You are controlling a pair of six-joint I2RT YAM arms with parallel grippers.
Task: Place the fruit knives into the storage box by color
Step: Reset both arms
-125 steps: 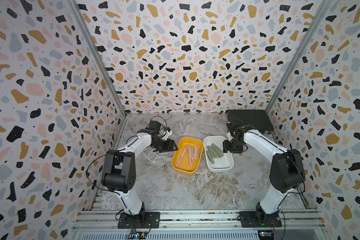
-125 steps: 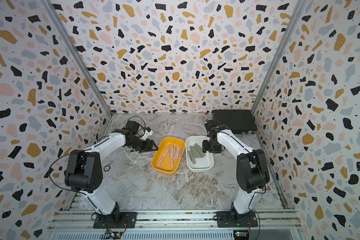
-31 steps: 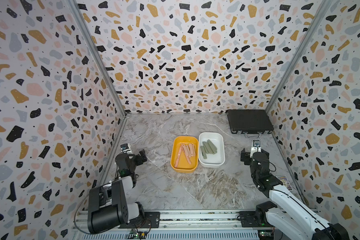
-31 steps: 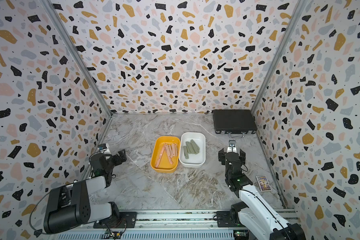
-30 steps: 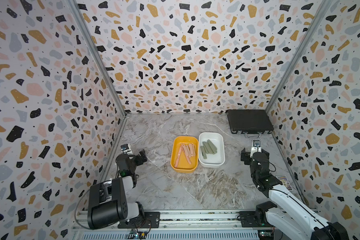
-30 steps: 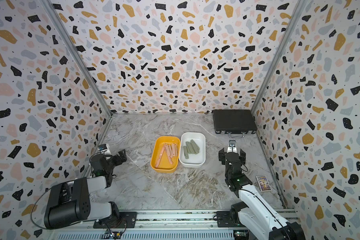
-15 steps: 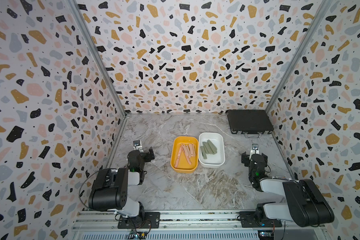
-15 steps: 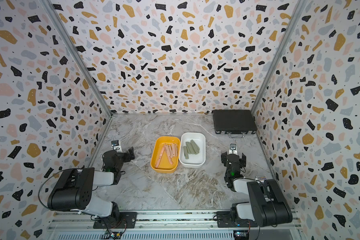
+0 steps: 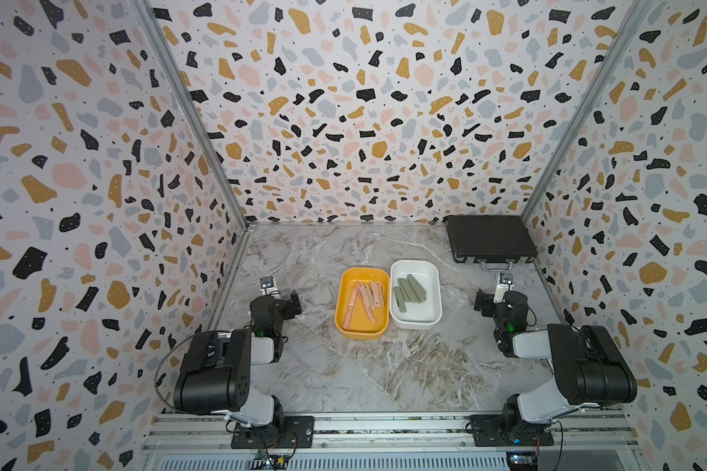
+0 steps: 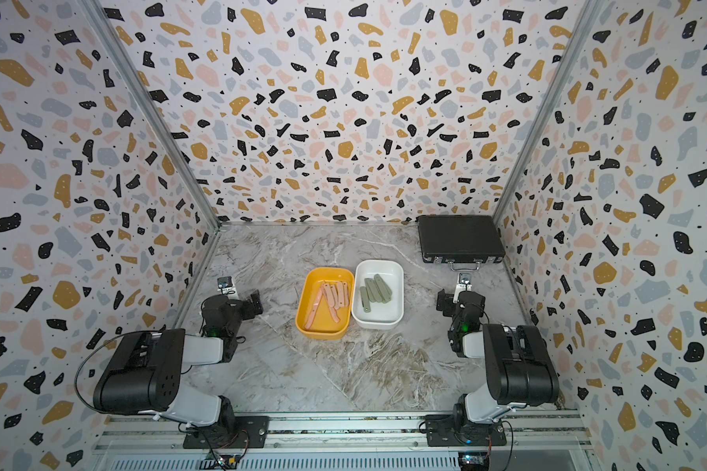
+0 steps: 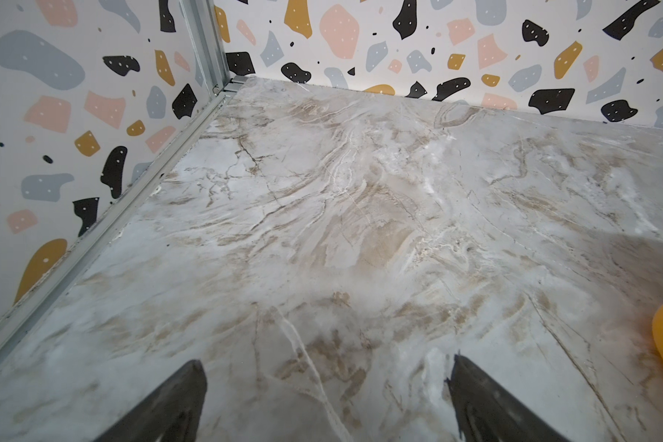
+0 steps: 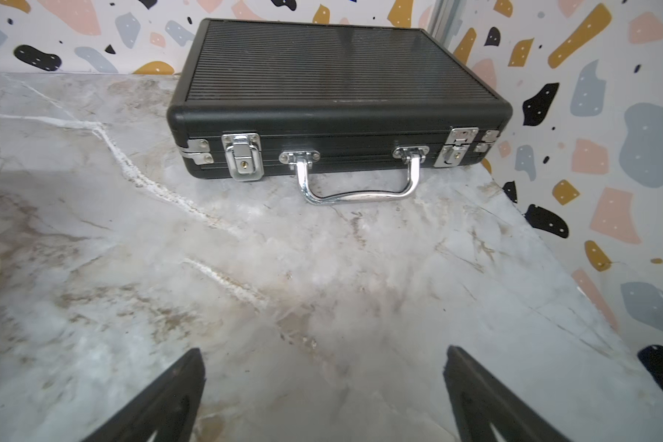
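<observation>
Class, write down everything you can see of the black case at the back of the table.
The black case is a flat rectangular box with a finely ribbed lid. Its front carries a chrome handle, two chrome latches and metal corner plates. It is closed, lying flat on the marble table in the far right corner; nothing rests on it.

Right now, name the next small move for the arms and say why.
Probably none; I would stop here. The pink knives lie in the yellow box, the green knives in the white box, no knife shows on the table, and the left gripper and right gripper stand open, empty.
</observation>
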